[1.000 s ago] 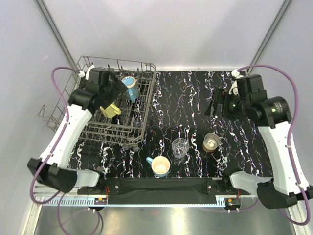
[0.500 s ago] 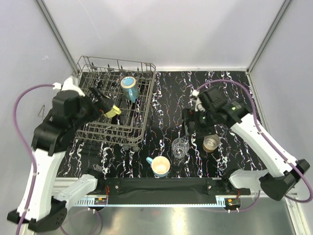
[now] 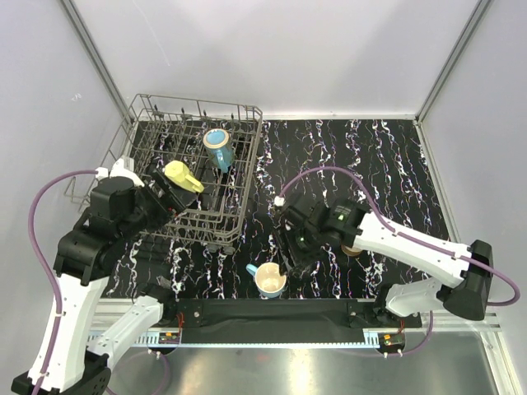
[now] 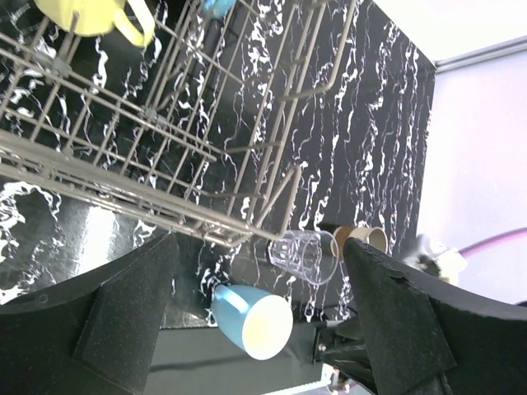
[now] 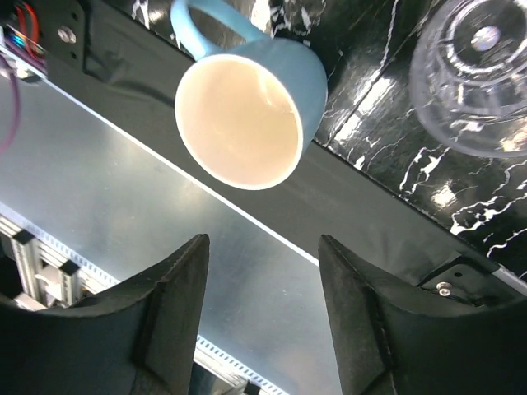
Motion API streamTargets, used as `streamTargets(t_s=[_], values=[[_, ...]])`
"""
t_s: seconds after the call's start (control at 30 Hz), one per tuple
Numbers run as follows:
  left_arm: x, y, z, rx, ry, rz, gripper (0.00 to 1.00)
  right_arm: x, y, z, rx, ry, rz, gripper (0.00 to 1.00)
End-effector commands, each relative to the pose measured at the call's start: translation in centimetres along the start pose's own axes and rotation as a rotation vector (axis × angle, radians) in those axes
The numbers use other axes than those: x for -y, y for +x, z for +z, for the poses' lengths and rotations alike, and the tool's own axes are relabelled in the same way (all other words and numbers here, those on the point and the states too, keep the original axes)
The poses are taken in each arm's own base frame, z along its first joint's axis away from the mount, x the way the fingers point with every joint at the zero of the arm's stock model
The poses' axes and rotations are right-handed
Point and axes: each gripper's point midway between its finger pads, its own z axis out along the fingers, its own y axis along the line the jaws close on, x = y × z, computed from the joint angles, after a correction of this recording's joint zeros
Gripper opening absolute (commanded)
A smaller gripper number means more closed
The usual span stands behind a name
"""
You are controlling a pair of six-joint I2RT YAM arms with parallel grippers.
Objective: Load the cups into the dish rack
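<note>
Right wrist | light-blue mug (image 5: 240,115) | cream inside | mouth facing camera

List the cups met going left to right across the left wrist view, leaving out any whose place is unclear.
yellow mug in the dish rack → light-blue mug → clear glass tumbler → metal cup. The teal mug at the top edge is left out.
</note>
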Motion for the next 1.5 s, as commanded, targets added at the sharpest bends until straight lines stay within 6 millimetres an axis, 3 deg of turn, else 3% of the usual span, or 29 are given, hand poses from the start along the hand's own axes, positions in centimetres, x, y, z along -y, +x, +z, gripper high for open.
streamTargets(t_s=[0.0, 0.1, 0.13, 0.23, 0.33, 0.47, 0.8, 0.97, 1.2, 1.33, 1.47], values=[[1.3, 0.0, -0.1, -0.002, 0.063, -0.052, 0.88, -0.8, -0.2, 1.2, 0.036, 0.013, -0.009, 0.62], [1.2, 0.6, 0.4, -0.029, 0.062, -0.080, 0.87, -0.7, 0.3, 2.3, 0.035, 0.032, -0.017, 0.61], [1.3, 0.7, 0.3, -0.030, 0.069, -0.082, 0.87, -0.8, 0.4, 2.6, 0.035, 0.030, -0.002, 0.52], [1.3, 0.7, 0.1, -0.034, 0.070, -0.084, 0.87, -0.8, 0.5, 4.1, 0.029, 0.027, 0.031, 0.45], [1.1, 0.8, -0.3, -0.040, 0.059, -0.077, 0.87, -1.3, 0.4, 5.3, 0.028, 0.014, 0.030, 0.44], [1.0, 0.9, -1.0, -0.047, 0.050, -0.065, 0.86, -0.4, -0.2, 5.9, 0.056, 0.073, 0.046, 0.43], [1.4, 1.1, -1.8, -0.064, 0.068, -0.059, 0.86, 1.4, 1.1, 7.8, 0.018, 0.149, 0.088, 0.43], [1.9, 2.0, -1.7, -0.121, 0.093, -0.048, 0.78, 2.1, 1.4, 9.2, 0.005, 0.171, 0.078, 0.39], [3.4, 2.4, -2.5, -0.180, 0.149, -0.022, 0.79, 3.0, 0.9, 10.4, 0.020, 0.221, 0.057, 0.21], [4.5, 2.6, -2.9, -0.209, 0.201, -0.035, 0.80, 2.7, 0.3, 9.1, 0.055, 0.213, 0.045, 0.02], [6.3, 2.8, -2.7, -0.253, 0.271, -0.072, 0.80, 2.6, -1.5, 5.6, 0.162, 0.228, 0.015, 0.00]])
